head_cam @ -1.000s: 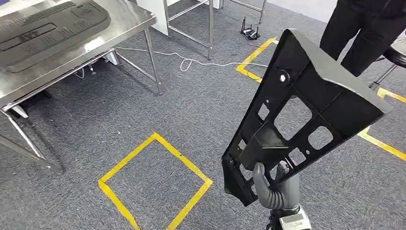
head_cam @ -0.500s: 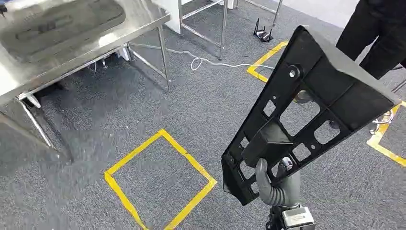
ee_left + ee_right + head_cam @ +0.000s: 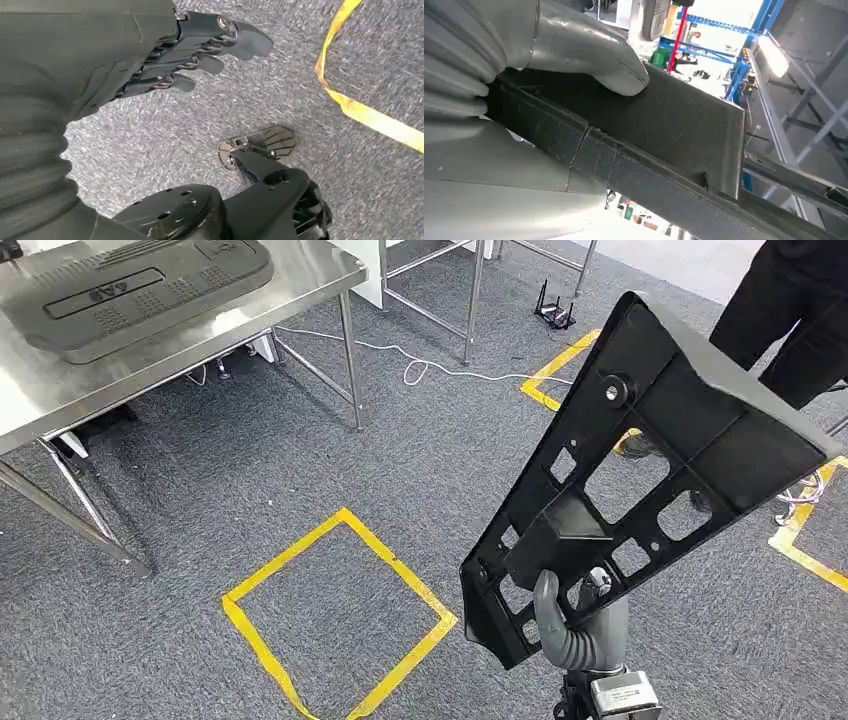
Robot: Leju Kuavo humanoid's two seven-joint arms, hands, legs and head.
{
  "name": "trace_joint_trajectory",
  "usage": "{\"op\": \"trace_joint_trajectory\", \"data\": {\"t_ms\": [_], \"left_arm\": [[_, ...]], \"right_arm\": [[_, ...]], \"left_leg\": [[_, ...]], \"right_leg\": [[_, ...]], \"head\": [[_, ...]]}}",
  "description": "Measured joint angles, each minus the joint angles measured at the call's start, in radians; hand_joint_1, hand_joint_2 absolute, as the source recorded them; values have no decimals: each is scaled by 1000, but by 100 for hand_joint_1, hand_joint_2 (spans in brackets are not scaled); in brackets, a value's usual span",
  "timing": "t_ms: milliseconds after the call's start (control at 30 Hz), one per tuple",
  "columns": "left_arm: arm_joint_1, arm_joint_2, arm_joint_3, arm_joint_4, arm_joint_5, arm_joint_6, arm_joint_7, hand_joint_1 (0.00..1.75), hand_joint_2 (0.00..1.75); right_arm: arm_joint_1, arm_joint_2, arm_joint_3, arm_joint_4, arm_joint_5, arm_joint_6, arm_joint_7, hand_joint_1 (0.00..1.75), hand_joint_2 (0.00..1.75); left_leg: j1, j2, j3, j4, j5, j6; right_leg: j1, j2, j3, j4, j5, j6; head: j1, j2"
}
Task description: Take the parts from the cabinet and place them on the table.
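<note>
My right hand [image 3: 578, 628] grips the lower end of a large black plastic part [image 3: 660, 440] with several cut-outs, held upright and tilted over the carpet at the right. In the right wrist view its thumb [image 3: 589, 55] presses on the part's raised black block [image 3: 684, 125]. At the far left stands the steel table [image 3: 300, 275], with another dark moulded part [image 3: 130, 295] lying flat on it. My left hand [image 3: 200, 45] hangs above the carpet with its fingers apart and holds nothing.
A yellow tape square [image 3: 335, 615] marks the grey carpet ahead of me. A person in dark trousers [image 3: 790, 320] stands at the far right. A white cable [image 3: 420, 368] and a small black router [image 3: 555, 310] lie beyond the table legs [image 3: 350, 365].
The whole picture has shifted, so the camera has turned: the table and tape square sit further right in view. The black part stays in my right hand's grip.
</note>
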Motion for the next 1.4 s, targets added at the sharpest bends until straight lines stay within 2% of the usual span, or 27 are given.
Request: {"op": "trace_joint_trajectory", "data": {"t_ms": [500,533,567,600,633,667,733,767,800,833,867,900,933,967,1000,1067,1133,1167,1233,1267,1300,1333,1367,1400], "left_arm": [[0,0,0,0,0,-14,11,0,175],[0,1,0,0,0,-15,12,0,175],[0,2,0,0,-1,-15,13,0,175],[0,0,0,0,-1,-14,13,0,175],[0,-3,0,0,-1,-11,12,0,175],[-1,-3,0,0,-1,-8,12,0,175],[-2,-4,0,0,-1,-5,11,0,175],[-2,-4,0,0,-2,-3,11,0,175],[-1,-5,0,0,-3,0,12,0,175],[-1,-5,0,0,-4,0,12,0,175],[-1,-6,0,0,-4,0,12,0,175],[-1,-6,0,0,-4,0,12,0,175],[-1,-6,0,0,-4,0,12,0,175],[-1,1,0,-2,-4,0,13,0,175],[-1,0,0,-2,-4,0,13,0,175],[1,0,0,-2,-5,0,17,0,175],[1,-1,0,-2,-5,0,18,0,175],[0,-1,0,-1,-5,0,18,0,175],[0,-2,0,-1,-5,0,18,0,175],[1,-2,0,-1,-5,0,19,0,175],[2,-2,0,-1,-5,0,19,0,175],[2,-2,0,-1,-5,0,19,0,175],[2,-2,0,-1,-5,0,19,0,175],[2,-2,0,-1,-5,0,20,0,175]], "right_arm": [[0,0,0,0,3,0,-2,175,175],[0,0,0,0,3,1,-2,175,175],[0,1,0,0,3,2,-2,175,175],[1,1,0,-2,5,2,-2,175,175],[2,1,-1,-2,5,2,-1,175,175],[0,1,-1,-3,6,2,-2,175,175],[2,0,-1,-2,6,2,-1,175,175],[5,0,-1,-2,6,2,-1,175,175],[7,-1,-1,-2,6,2,-1,175,175],[7,-1,-1,-2,6,2,-1,175,175],[7,-2,-1,-2,6,2,-1,175,175],[7,-2,-2,-2,6,2,-1,175,175],[6,-2,-2,-2,7,2,-1,175,175],[6,-2,-1,0,9,2,0,175,175],[8,-1,-1,-1,10,2,0,175,175],[8,-2,-2,0,11,2,1,175,175],[9,-1,-2,0,11,1,1,175,175],[8,-1,-2,0,11,1,1,175,175],[10,0,-2,0,11,1,1,175,175],[11,0,-2,0,11,1,1,175,175],[13,0,-2,0,11,1,1,175,175],[13,0,-2,0,11,1,1,175,175],[12,0,-2,0,11,1,2,175,175],[12,0,-2,0,11,1,2,175,175]], "left_leg": [[5,0,0,0,1,1],[-1,0,-3,4,-2,4],[-2,-3,0,-7,-1,20],[9,-3,19,-36,13,31],[11,-3,30,-55,21,32],[14,-3,33,-60,26,39],[15,-7,30,-60,26,39],[15,-8,29,-60,26,38],[17,-11,29,-59,25,35],[20,-15,30,-59,25,29],[25,-18,30,-57,25,21],[30,-22,31,-53,22,10],[30,-24,28,-44,17,-3],[21,-26,24,-37,8,-17],[21,-27,26,-37,4,-22],[25,-26,32,-45,11,-28],[33,-18,29,-28,-3,-34],[32,-8,7,21,-33,-32],[29,-6,-78,193,-113,-31],[28,-6,-118,269,-136,-29],[28,-6,-139,299,-133,-25],[26,-6,-133,277,-104,-19],[24,-6,-109,218,-62,-12],[22,-5,-69,130,-11,-4]], "right_leg": [[5,0,2,1,0,0],[2,0,8,-9,4,4],[-3,-5,15,-16,7,15],[4,-6,18,-21,6,18],[0,7,9,-1,-2,15],[-1,18,-17,51,-29,7],[-5,25,-99,203,-89,-1],[-7,25,-125,247,-99,1],[-12,25,-148,281,-100,11],[-17,25,-136,246,-78,25],[-22,25,-104,176,-44,40],[-30,25,-53,74,-4,58],[-41,24,-15,-4,16,70],[-31,28,-18,-1,15,57],[-35,28,-13,2,16,31],[-29,29,-16,8,16,15],[-31,28,-10,6,19,-4],[-28,27,-8,6,16,-7],[-21,26,-6,6,11,-15],[-16,26,-4,7,9,-19],[-13,26,-1,7,6,-22],[-10,26,5,7,3,-26],[-9,26,12,7,-1,-30],[-8,27,20,7,-7,-28]], "head": [[0,0],[0,0],[-2,0],[-2,0],[4,0],[8,0],[10,0],[9,0],[9,0],[9,0],[9,0],[10,0],[12,0],[18,0],[12,0],[7,0],[6,0],[6,0],[4,0],[5,0],[5,0],[5,0],[4,0],[5,0]]}}
